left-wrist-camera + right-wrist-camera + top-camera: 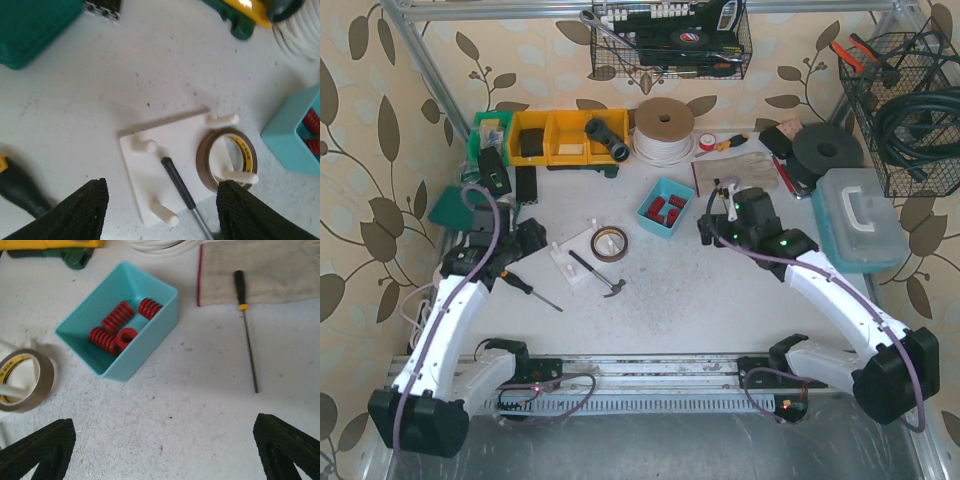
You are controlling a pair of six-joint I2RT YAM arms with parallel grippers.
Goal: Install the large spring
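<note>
Partly cropped: left claw (162,185) spread, right claw (164,421) spread; springs (117,326) overlap in bin (145,347), sizes unclear.

loc: workshop bench | evid: hammer (592,270), screwdriver (520,285), yellow parts bins (565,135), wire tool basket (620,62), tool case (860,215)

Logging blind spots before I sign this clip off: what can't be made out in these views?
- Right wrist: the red springs overlap in the teal bin; their sizes can't be compared.
- Left wrist: the tape roll covers one corner of the white pegboard.
- Left wrist: the bottom edge cuts off the hammer head.
</note>
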